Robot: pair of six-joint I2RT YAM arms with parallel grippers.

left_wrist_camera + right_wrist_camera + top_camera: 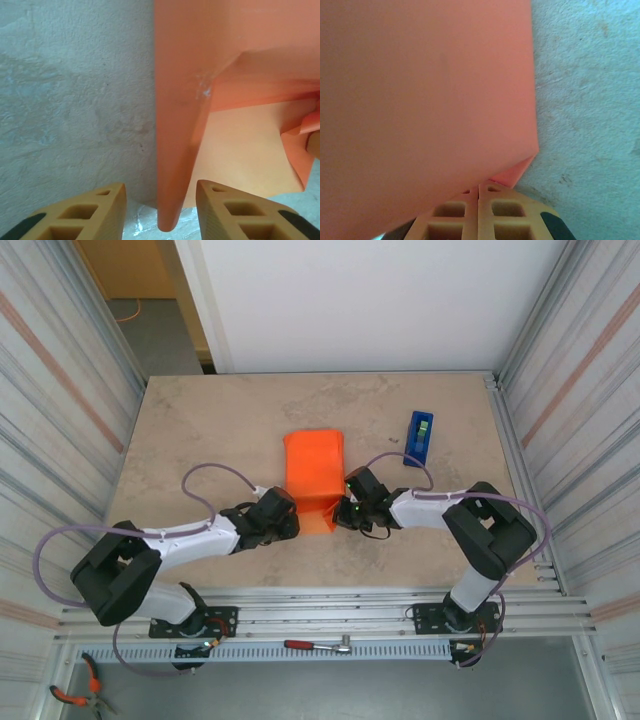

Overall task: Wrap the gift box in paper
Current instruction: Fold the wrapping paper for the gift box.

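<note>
Nearest me, my left claw (160, 189) is released, its yellow ribbed fingers straddling a pointed end flap of the thin, matte, bright orange paper sheet (313, 465). My right claw (479, 189) is clenched, seemingly grasping a corner of the same sheet. To fold this end well I should pinch low on the crease, draw both sides taut and even, then press flat. The paper, with the gift box presumably inside, lies on the beige stone-look tabletop (200, 430), left of and nearer than the blue plastic tape dispenser (420, 437).
</note>
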